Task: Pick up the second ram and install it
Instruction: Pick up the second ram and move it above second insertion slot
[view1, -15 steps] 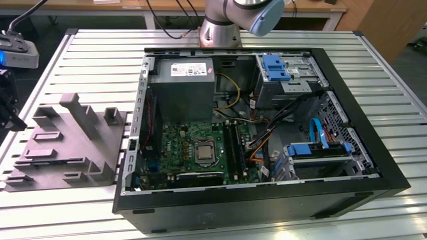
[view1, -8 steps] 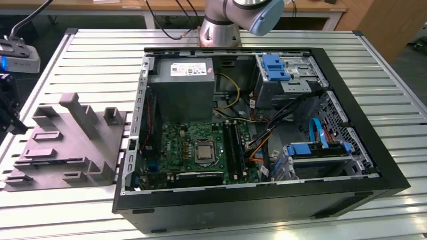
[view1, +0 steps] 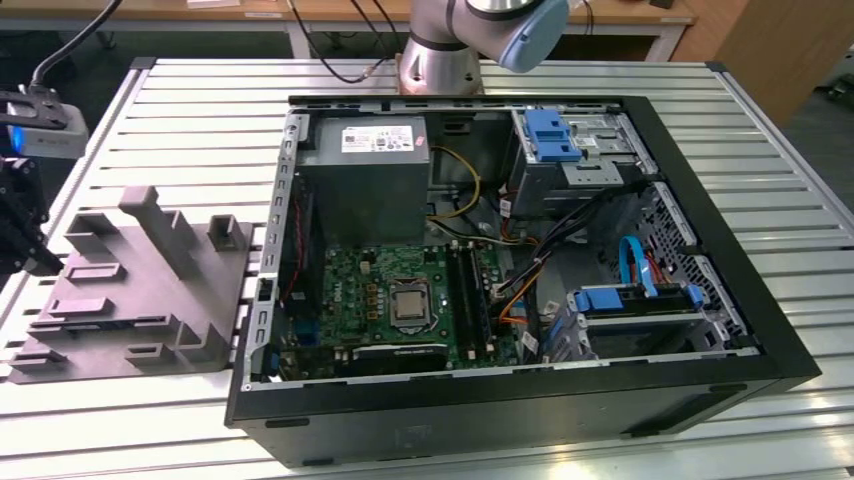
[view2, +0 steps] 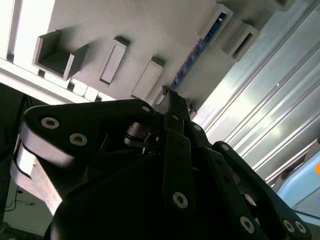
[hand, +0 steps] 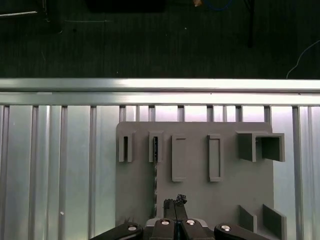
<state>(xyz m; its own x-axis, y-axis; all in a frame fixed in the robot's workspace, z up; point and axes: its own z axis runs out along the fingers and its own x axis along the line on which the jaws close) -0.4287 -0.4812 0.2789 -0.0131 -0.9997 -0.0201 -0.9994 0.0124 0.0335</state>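
Observation:
The second ram (hand: 155, 150) stands on edge in a narrow slot of the grey holder block (hand: 235, 190), showing as a thin dark bluish strip. In the second wrist view the ram (view2: 192, 57) appears as a blue-dark strip in the same slot. My gripper (hand: 175, 202) hangs above the holder with its black fingers pressed together and nothing between them. Its tip (view2: 172, 95) sits just off one end of the ram, apart from it. In the exterior view the holder block (view1: 127, 290) lies left of the open computer case (view1: 787, 350).
Inside the case are the green motherboard (view1: 360, 290) with long black slots (view1: 467, 290), a grey power supply (view1: 367, 165), blue drive brackets (view1: 550, 135) and loose cables. The ribbed metal table (hand: 50, 160) ends at an edge just past the holder.

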